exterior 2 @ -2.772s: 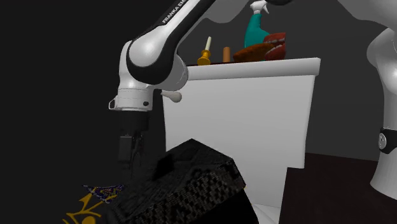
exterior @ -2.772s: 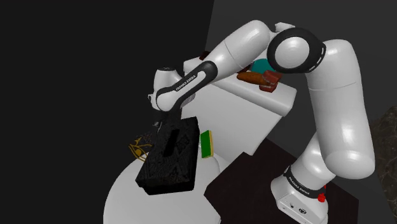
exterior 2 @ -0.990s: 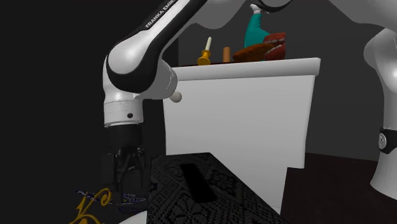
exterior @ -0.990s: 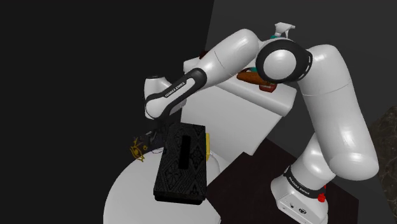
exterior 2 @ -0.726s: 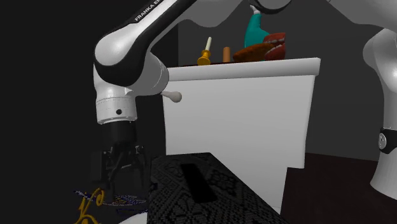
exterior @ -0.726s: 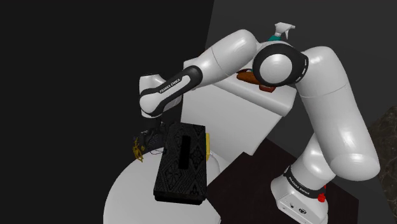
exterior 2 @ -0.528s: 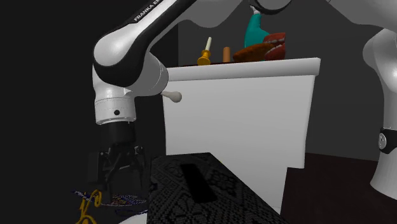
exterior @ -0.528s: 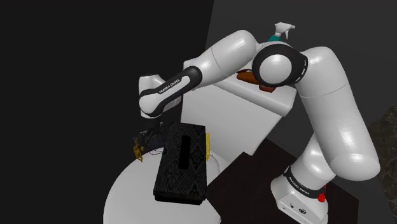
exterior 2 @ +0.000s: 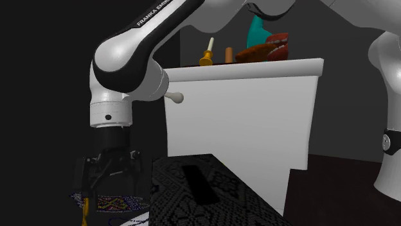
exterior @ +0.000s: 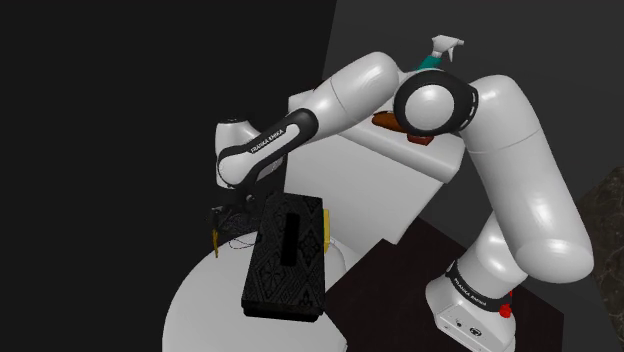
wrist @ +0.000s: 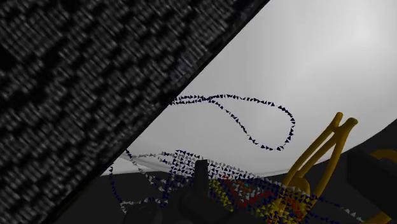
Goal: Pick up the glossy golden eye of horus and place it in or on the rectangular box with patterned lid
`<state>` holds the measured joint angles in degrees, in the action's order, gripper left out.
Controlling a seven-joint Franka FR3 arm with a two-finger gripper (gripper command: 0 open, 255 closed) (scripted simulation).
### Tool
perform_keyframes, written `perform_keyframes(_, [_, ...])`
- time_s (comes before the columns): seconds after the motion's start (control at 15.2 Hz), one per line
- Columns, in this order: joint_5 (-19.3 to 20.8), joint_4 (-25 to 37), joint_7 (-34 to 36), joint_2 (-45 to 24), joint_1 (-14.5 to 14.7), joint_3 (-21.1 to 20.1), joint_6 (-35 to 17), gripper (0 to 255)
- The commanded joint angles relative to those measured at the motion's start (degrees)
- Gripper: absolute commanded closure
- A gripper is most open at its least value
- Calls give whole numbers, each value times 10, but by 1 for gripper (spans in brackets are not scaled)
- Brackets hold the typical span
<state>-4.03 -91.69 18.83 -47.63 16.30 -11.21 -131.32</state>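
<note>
The golden eye of horus [wrist: 316, 151] lay on the round white table [wrist: 318, 57], just beside the long edge of the black box with the patterned lid [wrist: 76, 83]. It sat directly under the black gripper [wrist: 284, 191]. The fingers stood apart on either side of the ornament's slender gold stems, and contact could not be made out. A dotted dark-blue loop [wrist: 236, 118] trailed from the ornament across the white surface.

The ornament appeared to be a thin, stiff and light openwork piece. Its glossy finish was likely to be slippery, and its narrow prongs looked easy to bend or to tip. The best hold was probably across the thicker body where the stems meet, since the outlying curls offered little to pinch. The grasp would need to reach low, to the table itself.

In the shoulder view, the hand pointed almost straight down at the table's far side, on the left of the box. The white arm [exterior: 350, 90] rose from its stand at lower right and folded at a high elbow. From there the forearm sloped down and to the left toward the turned-down wrist.

Behind the arm stood a white counter [exterior 2: 257, 109]. It carried a teal spray bottle [exterior 2: 259, 29] and some brown items, well apart from the work.
</note>
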Motion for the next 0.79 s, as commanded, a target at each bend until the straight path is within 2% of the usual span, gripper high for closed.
perform_keyframes(0.0, [22, -5, -106, -20, -22, -17, -9, 0])
perform_keyframes(0.07, [22, -11, -105, -16, -21, -18, -12, 255])
perform_keyframes(0.59, [22, -15, -105, -7, -23, -19, -7, 255])
perform_keyframes(0.66, [21, -11, -30, 3, -22, -21, -6, 255])
perform_keyframes(0.73, [21, -11, -30, 3, -22, -21, -6, 0])
